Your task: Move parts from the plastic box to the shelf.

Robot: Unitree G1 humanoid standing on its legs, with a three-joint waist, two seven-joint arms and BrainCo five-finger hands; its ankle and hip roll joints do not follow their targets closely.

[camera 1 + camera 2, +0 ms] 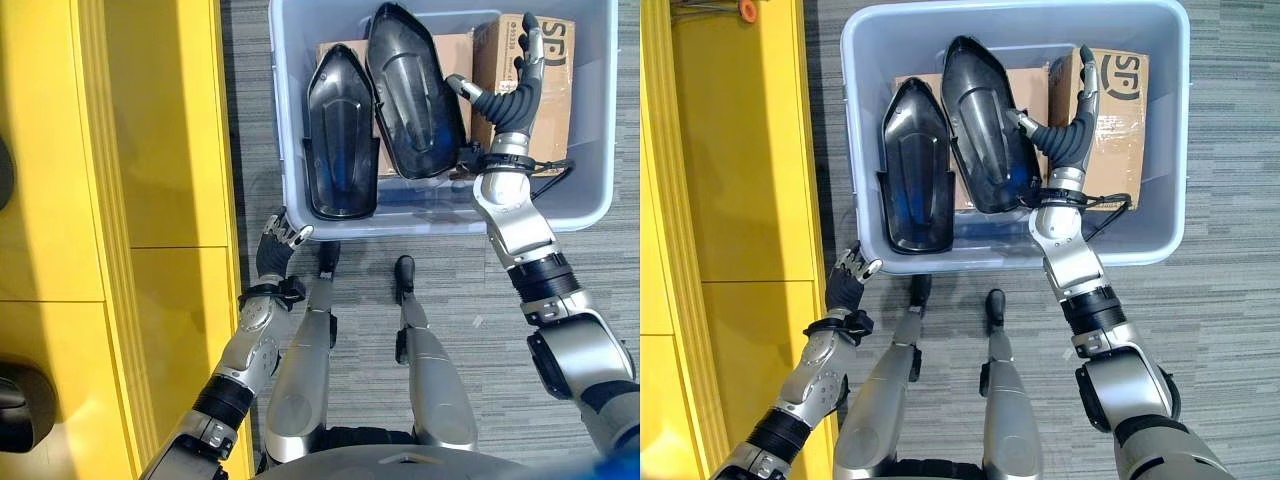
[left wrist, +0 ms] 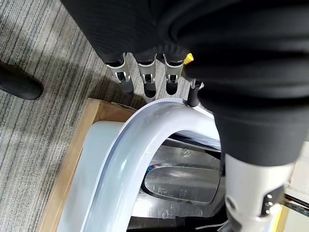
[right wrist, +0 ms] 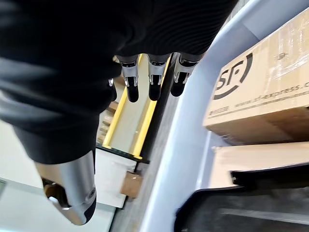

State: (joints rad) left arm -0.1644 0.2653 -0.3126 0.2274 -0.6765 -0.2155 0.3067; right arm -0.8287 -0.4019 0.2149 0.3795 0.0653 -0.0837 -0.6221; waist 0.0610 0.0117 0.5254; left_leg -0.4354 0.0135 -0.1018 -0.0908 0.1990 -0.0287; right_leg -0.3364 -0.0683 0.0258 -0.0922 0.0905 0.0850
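Note:
A grey-blue plastic box (image 1: pixel 450 222) stands on the carpet ahead of me. Two black shell-shaped parts lie in it side by side: a smaller one (image 1: pixel 340 135) on the left and a larger one (image 1: pixel 410 90) leaning beside it. My right hand (image 1: pixel 515 95) is open over the box, its fingers straight between the larger part and a cardboard box (image 1: pixel 560 110); it holds nothing. My left hand (image 1: pixel 278 245) hangs open just outside the box's near left corner, fingers (image 2: pixel 147 77) close to the rim (image 2: pixel 140 140).
The yellow shelf (image 1: pixel 150 200) runs along the left side, close to the box. A dark rounded object (image 1: pixel 20 400) sits on it at the near left. Another cardboard piece (image 1: pixel 1025 85) lies under the black parts. Grey carpet (image 1: pixel 590 270) surrounds the box.

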